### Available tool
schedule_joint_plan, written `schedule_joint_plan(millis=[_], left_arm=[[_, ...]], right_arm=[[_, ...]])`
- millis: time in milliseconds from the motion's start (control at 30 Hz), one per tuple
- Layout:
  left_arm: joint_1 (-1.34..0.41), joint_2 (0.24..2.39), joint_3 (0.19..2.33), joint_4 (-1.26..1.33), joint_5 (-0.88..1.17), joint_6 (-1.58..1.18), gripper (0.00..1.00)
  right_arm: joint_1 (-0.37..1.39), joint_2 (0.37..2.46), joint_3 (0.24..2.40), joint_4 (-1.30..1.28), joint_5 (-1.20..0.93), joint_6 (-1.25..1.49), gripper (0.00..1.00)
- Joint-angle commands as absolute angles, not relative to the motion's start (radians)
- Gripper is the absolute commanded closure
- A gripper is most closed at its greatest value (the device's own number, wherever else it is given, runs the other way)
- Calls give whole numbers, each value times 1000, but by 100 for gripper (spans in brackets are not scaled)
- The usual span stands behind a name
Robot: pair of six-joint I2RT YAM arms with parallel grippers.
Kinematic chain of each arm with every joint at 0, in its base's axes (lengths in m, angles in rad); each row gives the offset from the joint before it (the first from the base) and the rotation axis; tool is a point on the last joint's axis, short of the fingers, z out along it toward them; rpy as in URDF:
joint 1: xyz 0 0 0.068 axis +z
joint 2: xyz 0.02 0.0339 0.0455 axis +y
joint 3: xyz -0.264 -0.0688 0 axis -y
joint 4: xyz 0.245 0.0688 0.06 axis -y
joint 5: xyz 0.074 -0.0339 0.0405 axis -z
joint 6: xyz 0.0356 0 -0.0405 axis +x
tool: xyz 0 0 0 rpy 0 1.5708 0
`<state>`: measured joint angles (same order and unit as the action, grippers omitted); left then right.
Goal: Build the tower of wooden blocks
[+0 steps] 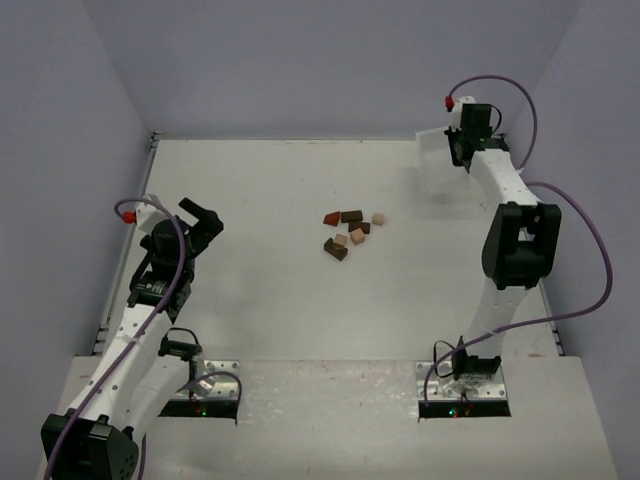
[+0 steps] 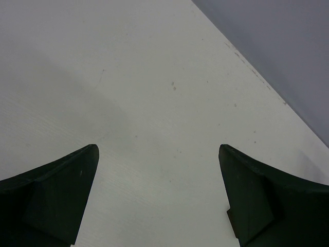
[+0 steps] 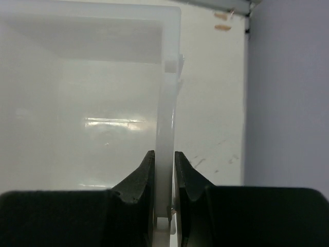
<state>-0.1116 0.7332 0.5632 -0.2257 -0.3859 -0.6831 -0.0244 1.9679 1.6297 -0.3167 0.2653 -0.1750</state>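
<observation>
Lying scattered at mid-table, bare tabletop (image 1: 260,320) all around, the wood blocks (image 1: 350,232) sit well apart from the gaping left gripper (image 1: 205,221) and the right gripper (image 3: 164,157), clamped on a white plastic tray (image 3: 165,103) wall by the far right corner.

Wood blocks (image 1: 350,232) cluster at middle of tabletop (image 1: 260,180), several touching. At far right corner, tray (image 3: 165,118), its wall pinched between right gripper (image 3: 164,155) jaws. Left gripper (image 2: 158,148) hangs near left edge, well apart from blocks.

Colours we see
Tan, reddish-brown and dark brown blocks (image 1: 350,232) at centre frame; white table (image 1: 270,200); translucent white tray (image 3: 165,110).
</observation>
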Motion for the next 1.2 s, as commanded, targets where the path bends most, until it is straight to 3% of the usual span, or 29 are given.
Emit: schedule_joint_plan(millis=[0,300,433,467,533,600,667,700,933,1167], left_arm=[[-104,736,598,-160,-363,-667,0],[-104,762,597,-120,-325,-649,0],[-104,762,597,-121,-317,-646,0],[-104,761,598,-120,-314,-644,0],[-106,753,597,-123,-307,-643,0],[-104,750,597,-123,-301,-641,0],[-104,748,599,-123,-278,-639,0],[-104,747,602,-123,-269,-638,0],[-104,763,629,-144,-210,-626,0],[-106,828,663,-148,-60,-624,0]], right_arm=[[-90,2035,1672,-465,-34,101,100],[-172,2108,1646,-399,-78,106,98],[-176,2112,1634,-400,-91,114,87],[-176,2108,1634,-400,-92,117,82],[-175,2093,1622,-399,-95,121,56],[-175,2076,1621,-400,-91,120,41],[-175,2046,1635,-433,-65,114,11],[-175,2027,1640,-442,-58,111,3],[-143,1792,1560,-436,-83,87,1],[206,1563,1398,-400,147,71,1]])
